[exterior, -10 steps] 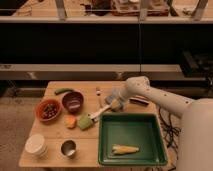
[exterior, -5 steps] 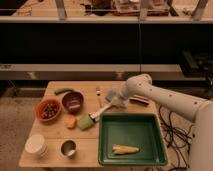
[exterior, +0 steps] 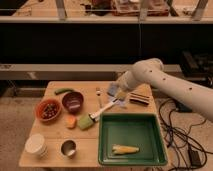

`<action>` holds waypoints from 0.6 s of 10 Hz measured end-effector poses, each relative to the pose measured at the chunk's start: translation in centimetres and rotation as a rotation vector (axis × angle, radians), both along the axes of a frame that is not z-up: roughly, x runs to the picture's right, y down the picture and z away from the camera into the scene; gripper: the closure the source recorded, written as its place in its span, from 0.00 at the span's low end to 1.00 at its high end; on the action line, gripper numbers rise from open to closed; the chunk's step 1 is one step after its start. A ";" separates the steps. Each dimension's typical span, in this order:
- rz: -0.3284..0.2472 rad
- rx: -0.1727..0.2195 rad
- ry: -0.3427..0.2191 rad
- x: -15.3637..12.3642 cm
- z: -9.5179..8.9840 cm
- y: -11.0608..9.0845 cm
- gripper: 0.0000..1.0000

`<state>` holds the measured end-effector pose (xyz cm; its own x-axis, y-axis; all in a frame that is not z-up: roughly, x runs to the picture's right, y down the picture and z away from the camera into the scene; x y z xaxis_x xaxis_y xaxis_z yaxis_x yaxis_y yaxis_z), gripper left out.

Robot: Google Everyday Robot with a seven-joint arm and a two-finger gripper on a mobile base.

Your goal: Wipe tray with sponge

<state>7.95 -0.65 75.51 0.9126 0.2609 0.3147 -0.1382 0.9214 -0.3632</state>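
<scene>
- The gripper (exterior: 120, 93) hangs low at the sponge, over the desk just past the tray's (exterior: 150, 131) far rim.
- Whether the gripper has closed on the sponge, I cannot tell.
- No wiping is done yet, I judge; the sponge is outside the tray.
- Left to do: carry the sponge in and wipe around the yellow item (exterior: 125, 149).

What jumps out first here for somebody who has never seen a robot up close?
The big white arm reaching in from the right catches the eye first, its gripper hanging over the back of the wooden table. Next comes the dark green tray at the table's front right, with a pale yellow object lying in it. Just left of the tray lies a green-headed brush.
</scene>
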 end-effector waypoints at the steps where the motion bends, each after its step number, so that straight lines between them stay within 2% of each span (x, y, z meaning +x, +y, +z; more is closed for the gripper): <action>1: -0.052 -0.020 0.011 0.7 -2.0 0.0 0.66; 3: -0.102 -0.051 0.040 2.2 -3.7 1.0 0.66; 4: -0.131 -0.080 0.062 3.6 -4.5 2.5 0.66; 6: -0.167 -0.125 0.079 5.3 -4.8 5.7 0.69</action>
